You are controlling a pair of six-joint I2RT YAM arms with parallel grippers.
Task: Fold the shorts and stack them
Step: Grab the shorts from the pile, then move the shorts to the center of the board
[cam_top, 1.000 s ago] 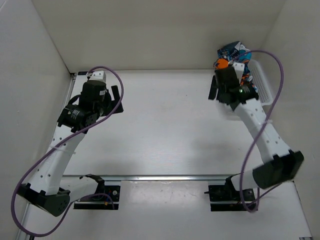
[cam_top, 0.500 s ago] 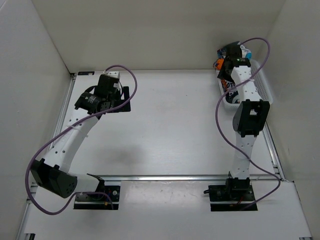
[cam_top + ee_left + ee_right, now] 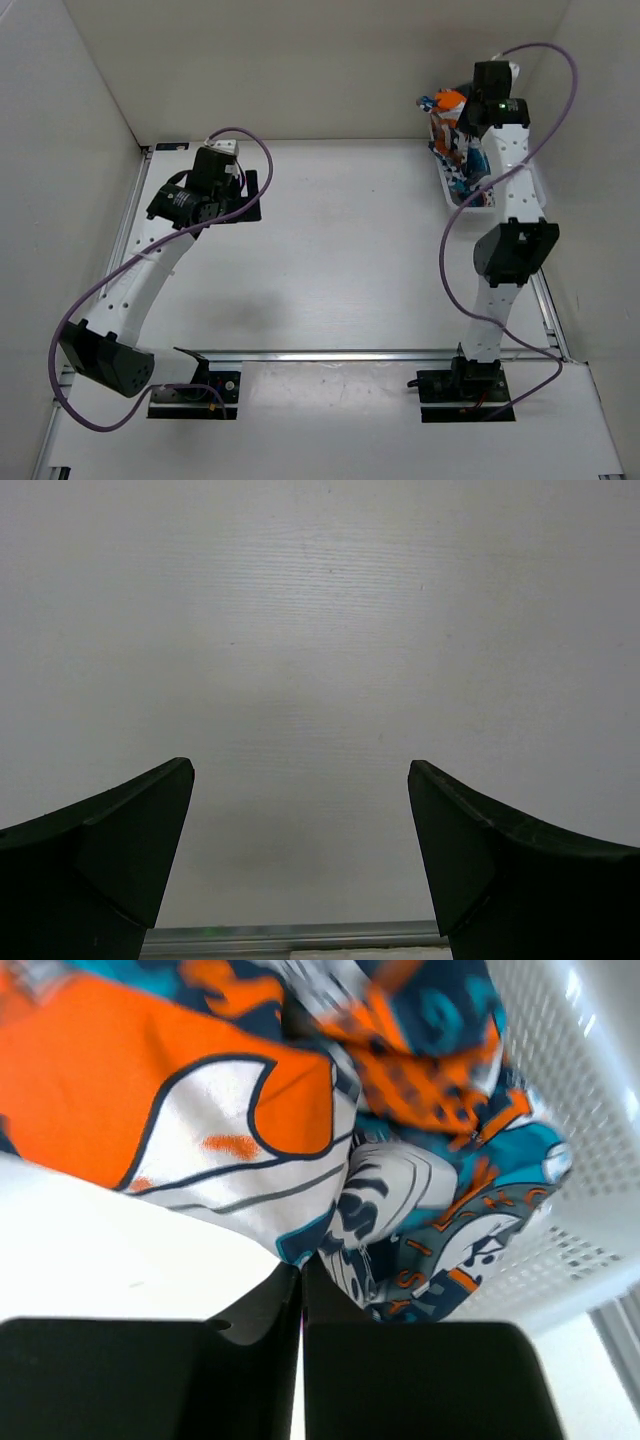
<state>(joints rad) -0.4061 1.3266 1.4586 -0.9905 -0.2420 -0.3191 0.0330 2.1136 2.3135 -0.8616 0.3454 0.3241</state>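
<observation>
The shorts [image 3: 450,135] are a bunched patchwork of orange, turquoise, navy and white at the back right corner. Their upper part is raised and the rest trails down into a white basket [image 3: 453,197]. My right gripper [image 3: 462,112] is high above the basket, shut, with a fold of the shorts pinched at its tips. In the right wrist view the jaws [image 3: 302,1272] are pressed together under the hanging shorts [image 3: 300,1110], beside the mesh basket wall [image 3: 590,1160]. My left gripper [image 3: 246,196] hovers open over bare table at the back left, and its wrist view [image 3: 300,770] shows nothing between the fingers.
White walls close in the table at the back and both sides. A metal rail [image 3: 340,354] crosses the near edge in front of the arm bases. The right arm stands tall along the right wall, its cable looping over the basket.
My right gripper went from open to shut on the shorts and rose toward the back wall, lifting fabric out of the basket. The left arm shifted slightly back, then held still.
</observation>
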